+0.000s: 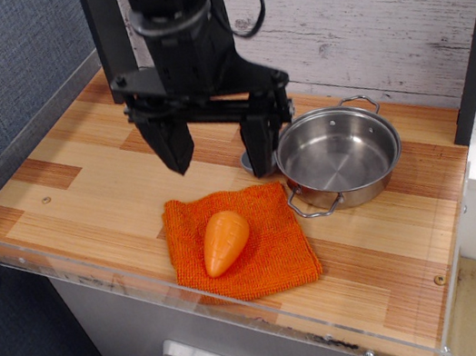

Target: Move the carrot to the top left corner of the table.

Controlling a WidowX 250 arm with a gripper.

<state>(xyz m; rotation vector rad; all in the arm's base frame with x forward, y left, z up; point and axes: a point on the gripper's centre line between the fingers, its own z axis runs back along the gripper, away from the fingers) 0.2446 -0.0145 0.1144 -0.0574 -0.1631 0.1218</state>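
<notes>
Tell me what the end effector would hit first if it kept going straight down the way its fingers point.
Probably the carrot or the orange cloth under it; the open end effector seems right above the carrot, though depth is unclear.

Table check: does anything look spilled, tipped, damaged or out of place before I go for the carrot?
Nothing stands out. The carrot lies intact on the orange cloth, which sits flat but slightly skewed to the table edge. The pot stands upright and empty. The end effector hangs open above the carrot.
</notes>
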